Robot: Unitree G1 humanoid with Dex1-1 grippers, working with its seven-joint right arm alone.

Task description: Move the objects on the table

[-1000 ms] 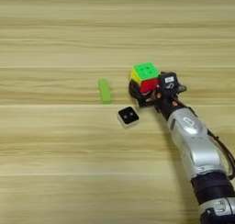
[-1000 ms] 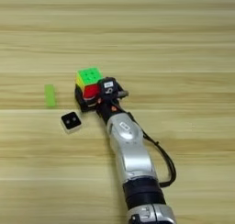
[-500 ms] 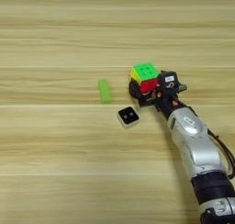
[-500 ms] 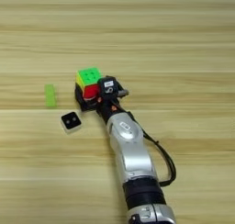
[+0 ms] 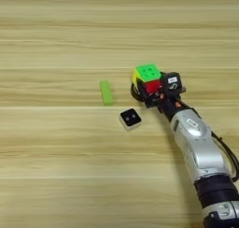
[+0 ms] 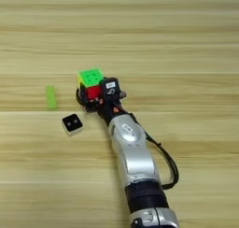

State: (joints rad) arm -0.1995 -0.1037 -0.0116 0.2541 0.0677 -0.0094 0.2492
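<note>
The multicoloured puzzle cube [image 5: 147, 77], green face up with red and yellow sides, sits right of the table's [image 5: 56, 166] middle. My right gripper [image 5: 145, 93] reaches it from the lower right, the black fingers closing around the cube's lower part. A dark curved edge shows at the cube's lower left; I cannot tell whether it is a finger or something lying under the cube. The bright green bar [image 5: 106, 92] lies to the left, apart from the cube. A white cube with a black two-dot top [image 5: 130, 119] rests just below and left of the gripper.
The silver forearm [image 5: 198, 147] runs from the bottom right corner up to the cube, with a black cable [image 5: 228, 152] looping along its right side. Bare wood planks stretch across the far side and the whole left half.
</note>
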